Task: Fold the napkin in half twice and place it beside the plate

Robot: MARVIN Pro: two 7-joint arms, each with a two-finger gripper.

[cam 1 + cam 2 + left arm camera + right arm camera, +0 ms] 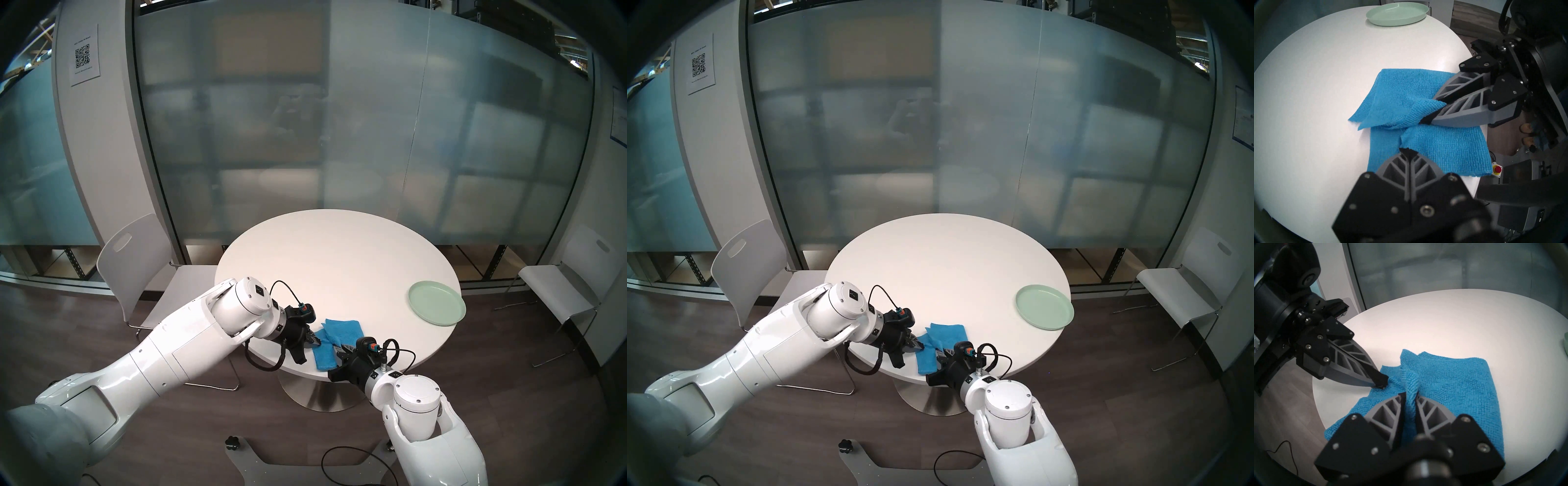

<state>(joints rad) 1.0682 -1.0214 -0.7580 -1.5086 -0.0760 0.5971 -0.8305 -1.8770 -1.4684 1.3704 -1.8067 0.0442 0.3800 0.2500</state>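
Note:
The blue napkin (339, 334) (944, 339) lies partly folded and rumpled near the front edge of the round white table (339, 258). At its left edge my left gripper (317, 343) (1407, 150) (1381, 383) is shut, pinching the cloth (1440, 147). My right gripper (338, 351) (1410, 395) (1431, 109) comes in from the right and is shut on a raised fold of the napkin (1457, 387). The mint-green plate (437, 302) (1044, 312) (1396, 13) sits empty at the table's right edge, well apart from the napkin.
A white chair (135, 264) stands left of the table and another (556, 281) to the right. Frosted glass walls rise behind. The napkin's near corner reaches almost to the table's front rim (1473, 185), with wood floor below.

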